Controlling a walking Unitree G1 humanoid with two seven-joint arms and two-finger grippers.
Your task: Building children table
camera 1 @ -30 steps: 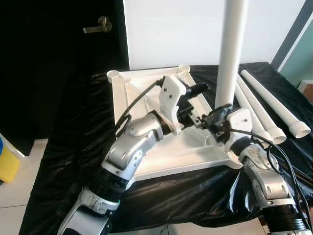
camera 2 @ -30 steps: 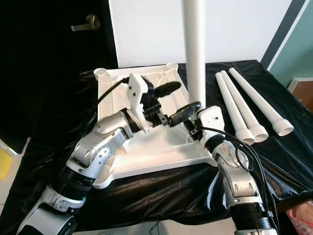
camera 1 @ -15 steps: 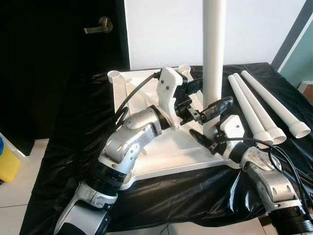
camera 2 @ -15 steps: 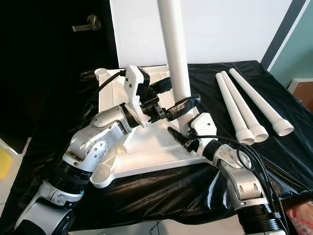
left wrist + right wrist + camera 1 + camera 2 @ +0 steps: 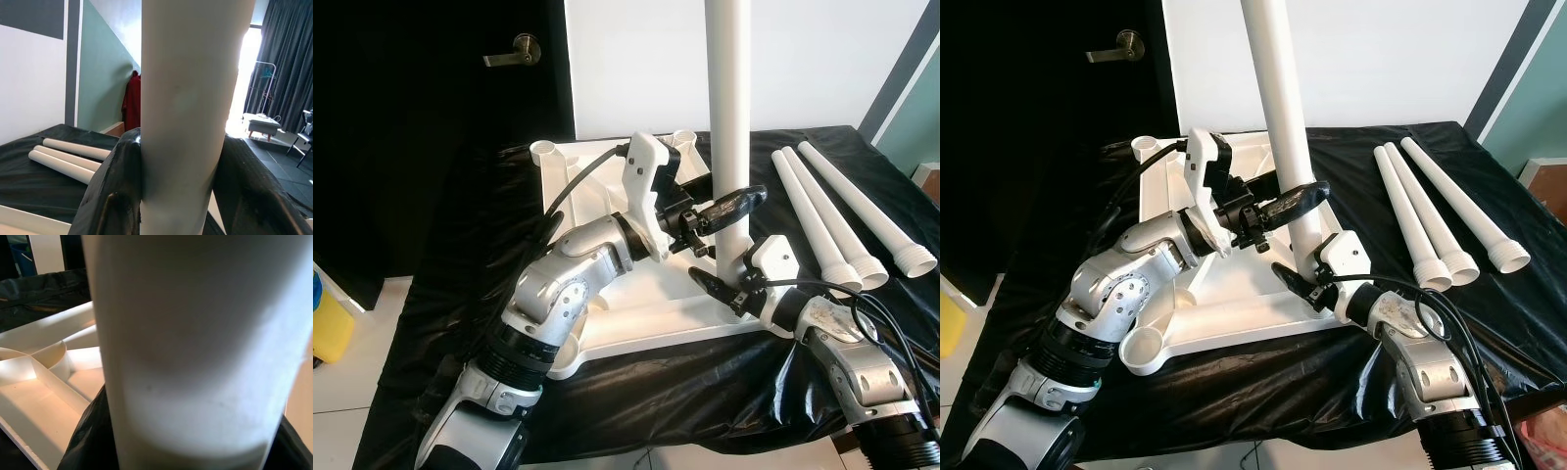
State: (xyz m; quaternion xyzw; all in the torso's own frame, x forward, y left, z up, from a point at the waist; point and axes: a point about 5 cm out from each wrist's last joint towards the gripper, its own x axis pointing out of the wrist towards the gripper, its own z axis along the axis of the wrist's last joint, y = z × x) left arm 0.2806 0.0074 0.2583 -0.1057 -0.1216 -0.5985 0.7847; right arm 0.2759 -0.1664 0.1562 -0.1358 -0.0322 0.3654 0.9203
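Two robot grippers hold one white table leg point(image 5: 729, 117) that stands nearly upright over an upturned white tabletop point(image 5: 636, 304). The tabletop lies underside up on a black cloth point(image 5: 460, 294) at the centre of the head view. Round sockets show at its corners: two at the far edge, towards 12 o'clock, and one at the near left corner, towards 7 o'clock.

The left gripper point(image 5: 720, 206) reaches in from 8 o'clock. Its two black fingers point(image 5: 120, 196) are clamped on either side of the leg, partway up the shaft; the left wrist view shows a pad pressed against each flank of the white tube.

The right gripper point(image 5: 729, 284) comes in from 4 o'clock and sits lower, near the foot of the leg, just above the tabletop's near right corner. One black finger point(image 5: 1291, 279) pokes out on the near side of the leg. The right wrist view shows the leg right up against the camera with dark finger surfaces at both lower edges, so the fingers appear closed around it. Whether the leg's foot is seated in a socket cannot be told.

Three more white legs point(image 5: 847, 220) lie side by side on the cloth at 3 o'clock, well apart from the tabletop, flared ends towards the robot.

A dark door with a lever handle point(image 5: 509, 51) stands at 10 o'clock, beside a white wall point(image 5: 636, 59).
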